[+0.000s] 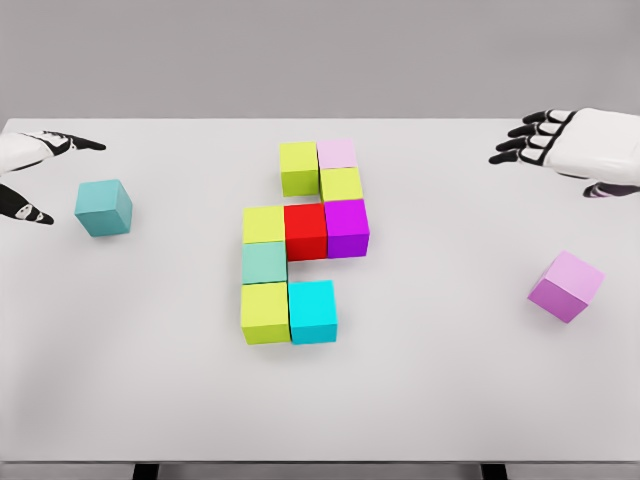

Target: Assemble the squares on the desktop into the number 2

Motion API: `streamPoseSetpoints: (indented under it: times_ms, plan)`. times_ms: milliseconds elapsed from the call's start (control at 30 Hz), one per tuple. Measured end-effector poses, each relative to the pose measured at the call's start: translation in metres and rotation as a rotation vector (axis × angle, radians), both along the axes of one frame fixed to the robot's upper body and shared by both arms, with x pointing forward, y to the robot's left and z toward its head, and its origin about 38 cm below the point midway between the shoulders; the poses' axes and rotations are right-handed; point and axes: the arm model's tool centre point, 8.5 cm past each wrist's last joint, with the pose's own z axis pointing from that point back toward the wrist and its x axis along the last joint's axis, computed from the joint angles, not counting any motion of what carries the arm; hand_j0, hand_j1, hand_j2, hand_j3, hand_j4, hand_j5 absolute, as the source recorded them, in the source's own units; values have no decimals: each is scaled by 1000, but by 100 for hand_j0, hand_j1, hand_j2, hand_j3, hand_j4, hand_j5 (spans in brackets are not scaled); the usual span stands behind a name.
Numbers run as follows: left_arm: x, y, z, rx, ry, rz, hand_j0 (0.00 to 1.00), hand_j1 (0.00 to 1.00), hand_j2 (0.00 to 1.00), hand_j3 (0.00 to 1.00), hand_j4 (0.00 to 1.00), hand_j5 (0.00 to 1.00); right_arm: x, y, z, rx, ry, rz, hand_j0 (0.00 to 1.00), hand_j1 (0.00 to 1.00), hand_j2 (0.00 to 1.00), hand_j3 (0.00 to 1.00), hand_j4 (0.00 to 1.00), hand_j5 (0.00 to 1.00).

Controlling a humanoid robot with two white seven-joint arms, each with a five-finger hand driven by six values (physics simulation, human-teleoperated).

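Head view: teal cube [103,208] just right of the open, empty left hand [40,170]; violet cube [566,286] lies near-side of the open, empty right hand [545,140].

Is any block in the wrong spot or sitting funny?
Yes, two. A teal block sits alone at the far left by the left hand, and a purple block sits alone at the right, turned crooked. Both are away from the middle cluster.

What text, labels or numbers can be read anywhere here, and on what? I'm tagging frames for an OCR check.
None: no printed word, label, brand or number shows.
The cube cluster, the loose teal cube and the loose violet cube have plain faces.
The white table is bare of markings.
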Motion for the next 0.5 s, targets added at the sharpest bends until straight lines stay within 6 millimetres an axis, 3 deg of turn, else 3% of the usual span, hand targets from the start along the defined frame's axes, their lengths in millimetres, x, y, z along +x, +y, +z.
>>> streamPoseSetpoints:
  times_ms: [133, 400, 500]
  plan:
    - [2, -7, -2, 9, 10, -21, 100, 100, 100, 100, 100, 100, -2, -2, 7, -16, -12, 0, 100, 100, 100, 100, 100, 100]
    - [-12, -63, -13, -45, 63, -191, 100, 100, 100, 100, 100, 100, -20, -42, 3, -182, 69, -73, 100, 100, 100, 100, 100, 100]
    - [-9, -72, -13, -64, 90, -136, 100, 100, 100, 100, 100, 100, -26, -51, -6, -222, 113, -86, 100, 100, 100, 100, 100, 100]
